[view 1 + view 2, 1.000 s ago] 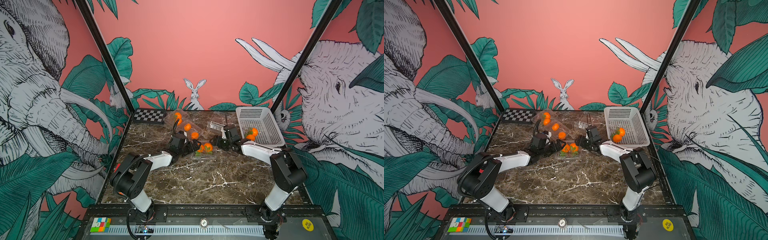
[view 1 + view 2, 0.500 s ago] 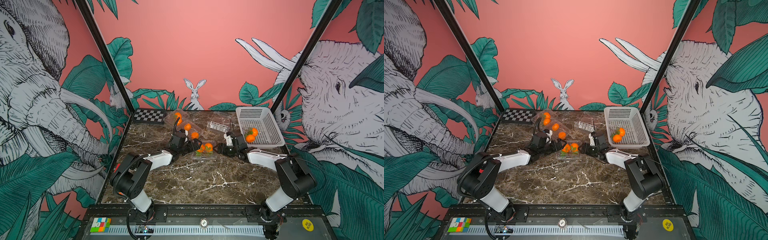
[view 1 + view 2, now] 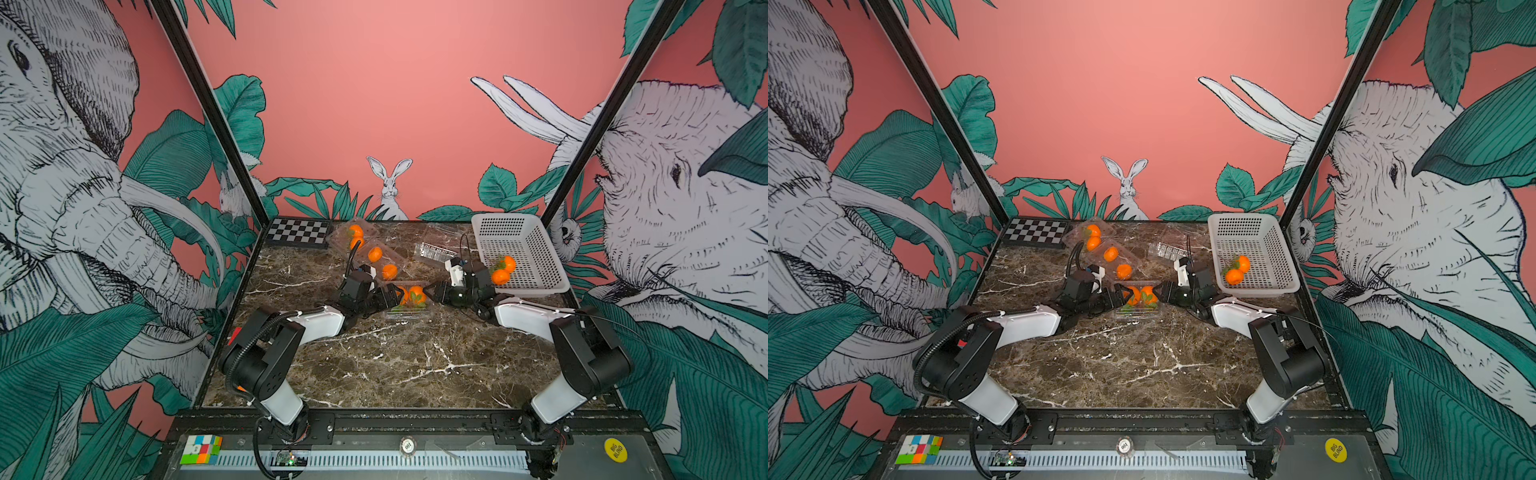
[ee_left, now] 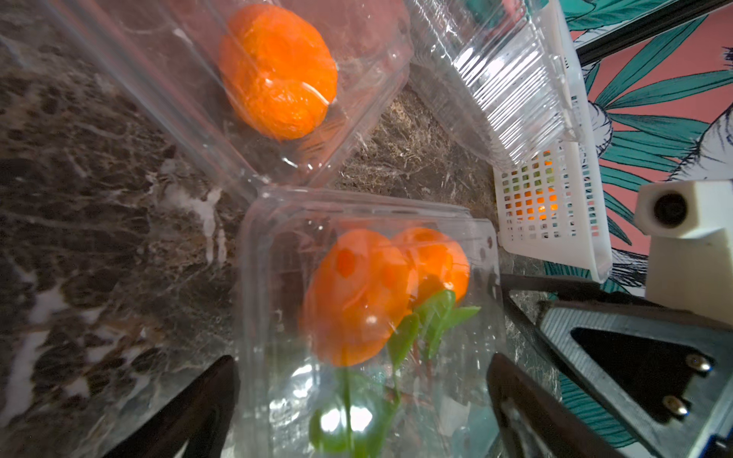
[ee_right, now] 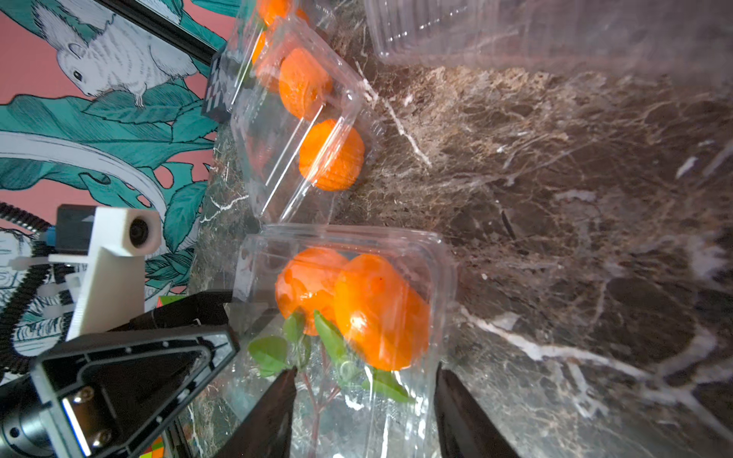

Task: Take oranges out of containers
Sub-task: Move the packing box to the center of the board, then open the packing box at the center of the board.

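Observation:
A clear container lies mid-table with its lid down over two leafy oranges. My left gripper stands open at its left end, the fingers straddling the box. From the right, my right gripper has its jaws half closed around the other end. Clear plastic and leaf stems lie between those jaws, and contact cannot be told. Behind, two more containers hold two oranges each. Two further oranges lie in the white basket.
An empty clear container lies open just left of the basket. A checkerboard sits at the back left corner. A colour cube rests on the front rail.
My right gripper has shifted only a little beside the middle container's right end. The left arm has stayed put.

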Tool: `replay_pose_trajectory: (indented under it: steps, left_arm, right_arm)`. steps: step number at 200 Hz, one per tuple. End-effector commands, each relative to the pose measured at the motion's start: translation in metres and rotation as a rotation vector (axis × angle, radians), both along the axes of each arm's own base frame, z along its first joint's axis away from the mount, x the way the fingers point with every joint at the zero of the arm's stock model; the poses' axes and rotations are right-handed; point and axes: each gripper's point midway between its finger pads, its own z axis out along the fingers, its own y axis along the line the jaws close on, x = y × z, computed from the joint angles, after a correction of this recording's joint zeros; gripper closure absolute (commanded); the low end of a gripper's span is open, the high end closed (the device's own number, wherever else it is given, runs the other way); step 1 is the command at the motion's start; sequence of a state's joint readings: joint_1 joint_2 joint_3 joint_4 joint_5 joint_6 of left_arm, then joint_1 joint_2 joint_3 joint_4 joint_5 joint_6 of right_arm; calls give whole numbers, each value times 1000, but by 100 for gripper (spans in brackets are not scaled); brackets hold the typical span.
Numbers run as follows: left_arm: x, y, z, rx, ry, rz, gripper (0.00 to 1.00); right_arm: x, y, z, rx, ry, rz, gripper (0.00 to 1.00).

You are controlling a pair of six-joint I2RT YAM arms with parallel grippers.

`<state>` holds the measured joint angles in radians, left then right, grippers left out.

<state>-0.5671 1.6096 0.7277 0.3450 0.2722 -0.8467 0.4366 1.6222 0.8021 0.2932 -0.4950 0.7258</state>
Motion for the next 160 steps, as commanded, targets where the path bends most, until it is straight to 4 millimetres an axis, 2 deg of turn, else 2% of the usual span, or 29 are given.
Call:
replay_pose_trajectory:
  steps: [1,43,90,94,121,145,149,160]
  left_arm:
    - [-1,-2,18,-37,-43,6,1]
    - [-3,-5,17,-39,-45,6,1]
    - [-4,-6,12,-30,-36,2,1]
    - [-4,-6,13,-29,-38,2,1]
    - [-5,-6,12,-24,-35,-1,1]
    - [-7,-8,9,-26,-28,-6,1]
    - [-7,-8,8,-27,-26,-5,1]
    - [-9,-9,8,-33,-25,-8,1]
  right_arm:
    - [1,5,8,44,-33,15,46]
    - [2,-4,1,-9,-30,-16,46]
    - [1,-30,-27,-175,-13,-74,45]
    - [2,-30,-15,-166,-43,-72,45]
    - [0,-22,-14,-138,-41,-33,46]
    - [0,-10,-1,-62,-63,-5,50]
    - [0,-8,-9,-64,-43,0,51]
    - [0,-3,-8,-52,-40,15,53]
